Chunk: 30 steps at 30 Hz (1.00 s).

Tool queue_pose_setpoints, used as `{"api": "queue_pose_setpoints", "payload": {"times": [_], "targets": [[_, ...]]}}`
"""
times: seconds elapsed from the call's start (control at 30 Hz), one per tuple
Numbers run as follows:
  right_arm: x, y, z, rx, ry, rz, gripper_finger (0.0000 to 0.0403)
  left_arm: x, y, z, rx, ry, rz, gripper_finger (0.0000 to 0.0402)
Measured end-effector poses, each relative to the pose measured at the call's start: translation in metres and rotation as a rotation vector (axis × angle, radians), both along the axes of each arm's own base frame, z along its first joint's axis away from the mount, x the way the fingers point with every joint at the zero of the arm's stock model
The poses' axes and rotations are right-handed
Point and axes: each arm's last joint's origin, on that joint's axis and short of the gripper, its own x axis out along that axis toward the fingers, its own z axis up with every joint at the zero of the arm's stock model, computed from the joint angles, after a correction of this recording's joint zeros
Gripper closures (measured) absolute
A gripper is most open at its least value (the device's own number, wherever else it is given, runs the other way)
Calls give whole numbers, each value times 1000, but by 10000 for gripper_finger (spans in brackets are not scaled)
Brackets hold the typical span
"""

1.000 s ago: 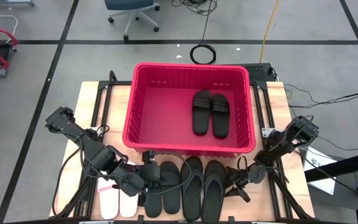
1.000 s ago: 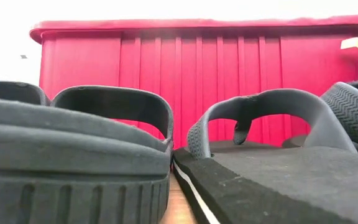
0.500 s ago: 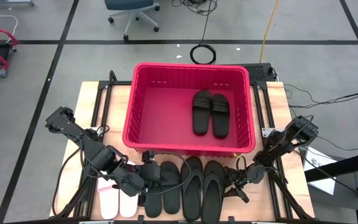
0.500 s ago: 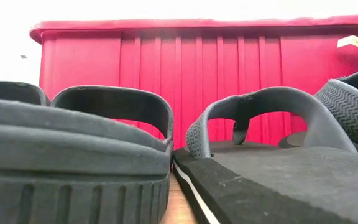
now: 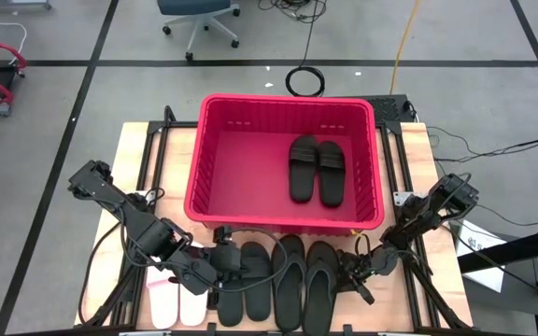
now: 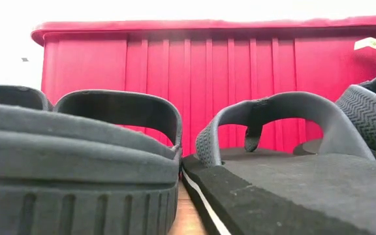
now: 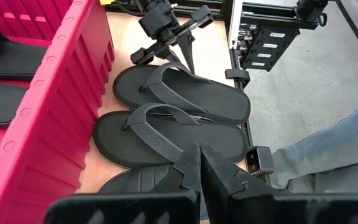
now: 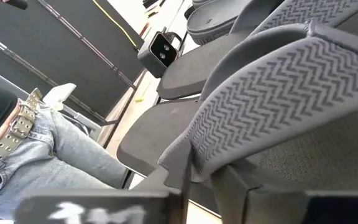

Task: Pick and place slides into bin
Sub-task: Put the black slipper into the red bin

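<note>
Two black slides point(image 5: 317, 169) lie in the red bin point(image 5: 215, 163); right gripper point(image 5: 355, 273) pinches a flip-flop point(image 5: 321, 283) strap, left gripper point(image 5: 220, 264) pressed together.

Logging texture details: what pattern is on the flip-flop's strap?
A raised zigzag, herringbone-like tread on the dark grey flip-flop strap, clearest in the right wrist view.

Two dark jointed arms, black looping cables, left end effector point(image 5: 220, 262) and right end effector point(image 5: 355, 271) with blocky black fingers
</note>
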Motion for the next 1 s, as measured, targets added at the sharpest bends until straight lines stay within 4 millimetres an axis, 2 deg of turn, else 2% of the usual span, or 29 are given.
{"api": "queue_pose_setpoints", "payload": {"times": [0.13,0.47,0.7,1.0], "targets": [[0,0,0,0,0,0,396,0,0,0,0,0,0,400],[0,1,4,49,14,14,400,0,0,0,-3,0,2,397],[-1,1,26,110,-58,46,402,-1,-1,0,-54,26,-14,385],[-8,-6,63,144,-160,59,402,-1,-1,0,-39,23,-28,397]]}}
